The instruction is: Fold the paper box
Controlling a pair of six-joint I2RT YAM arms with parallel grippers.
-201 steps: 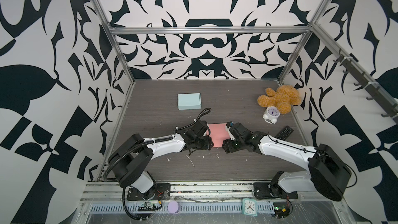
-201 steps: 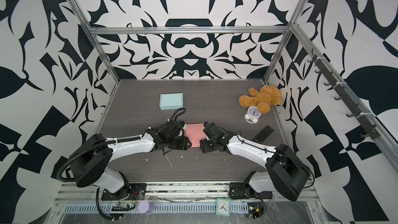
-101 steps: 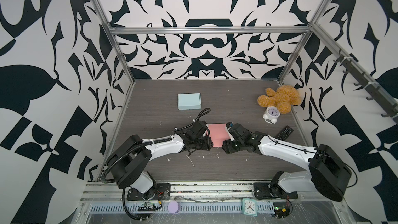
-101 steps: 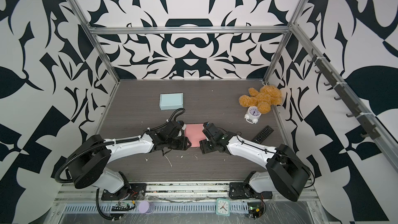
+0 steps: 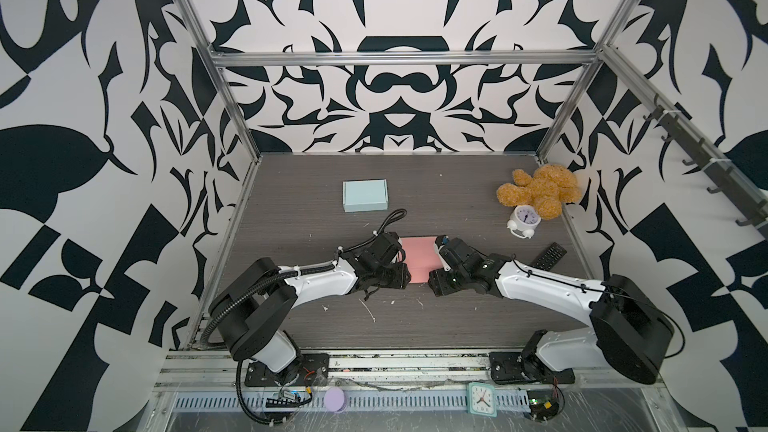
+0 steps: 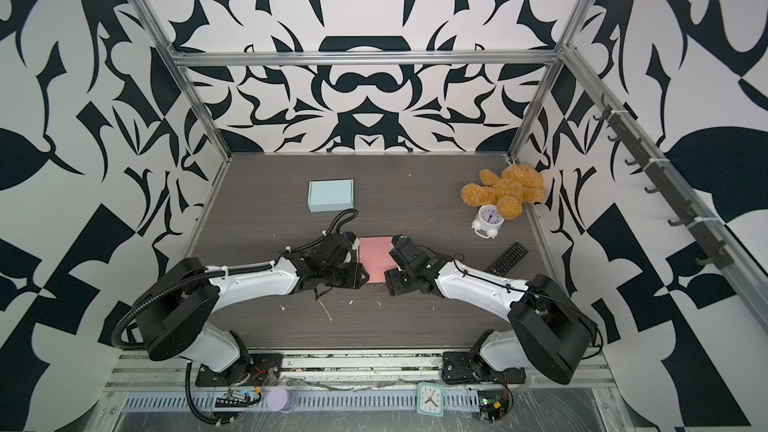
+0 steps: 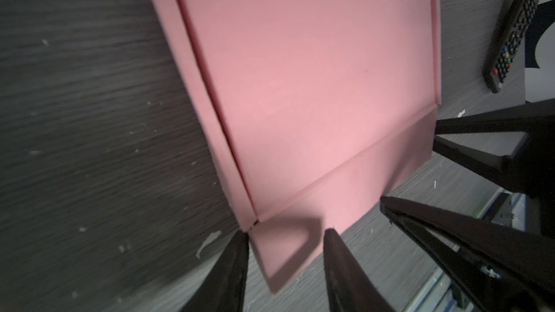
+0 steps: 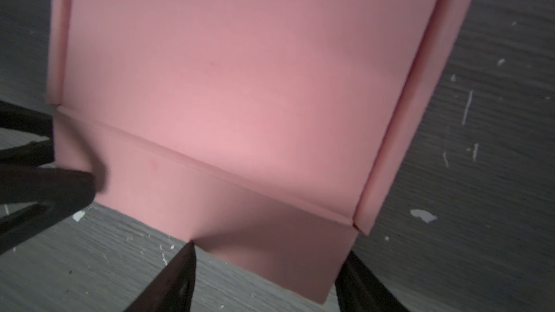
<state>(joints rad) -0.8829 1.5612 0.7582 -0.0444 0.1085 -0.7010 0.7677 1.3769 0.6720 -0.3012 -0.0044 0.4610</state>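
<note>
The pink box [image 5: 419, 259] lies on the table [image 5: 457, 317] at the centre of both top views. Its lid is down, so its inside is hidden. It is a smooth pink panel with a narrow strip along each side, and a flap [image 8: 210, 211] lies flat on its near edge. The left gripper [image 7: 286, 235] stands narrowly apart astride one flap corner. The right gripper [image 8: 270, 249] stands wide astride the other end, one tip against the flap's edge. Neither clamps it. A closed blue box [image 5: 365, 195] sits at the table's upper left. At the right are a bear [image 5: 540, 189], a clock [image 5: 524, 218] and a remote [image 5: 548, 256].
</note>
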